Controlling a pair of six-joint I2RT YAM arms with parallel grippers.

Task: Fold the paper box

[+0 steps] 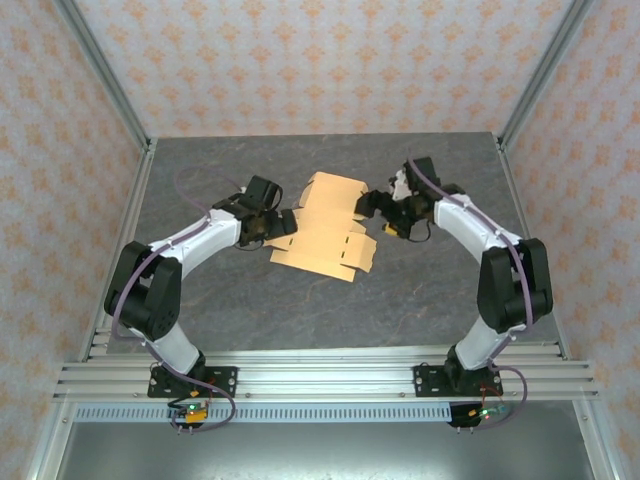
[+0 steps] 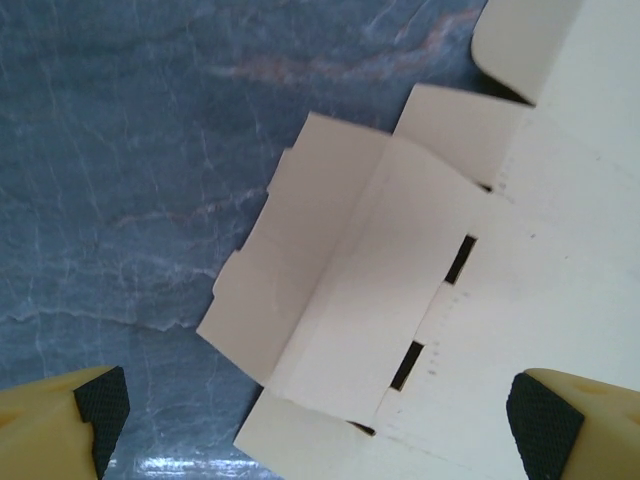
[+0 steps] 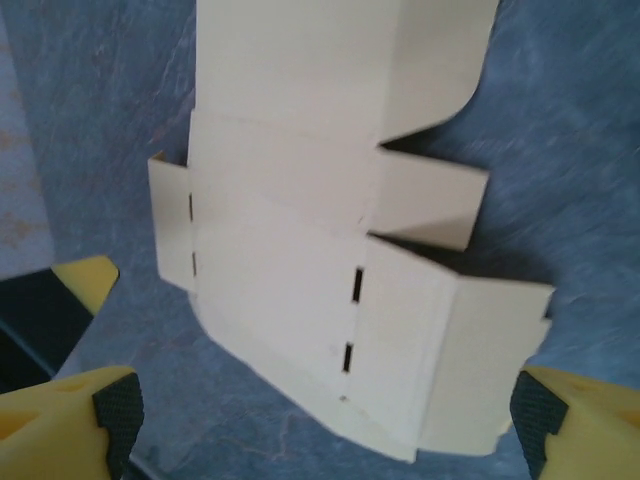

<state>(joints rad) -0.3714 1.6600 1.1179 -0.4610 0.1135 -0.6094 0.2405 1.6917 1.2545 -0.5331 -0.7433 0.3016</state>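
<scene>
Grey marbled tabletop point(image 1: 200, 300) carries the paper box point(image 1: 325, 235) near its centre, a flat die-cut sheet with its flaps spread out. The left gripper point(image 1: 287, 222) sits at the sheet's 9 o'clock edge, fingers wide apart. The right gripper point(image 1: 368, 204) is at its 2 o'clock edge, fingers likewise spread.

Overhead, wrist views close above paper box point(image 1: 325, 235)
</scene>
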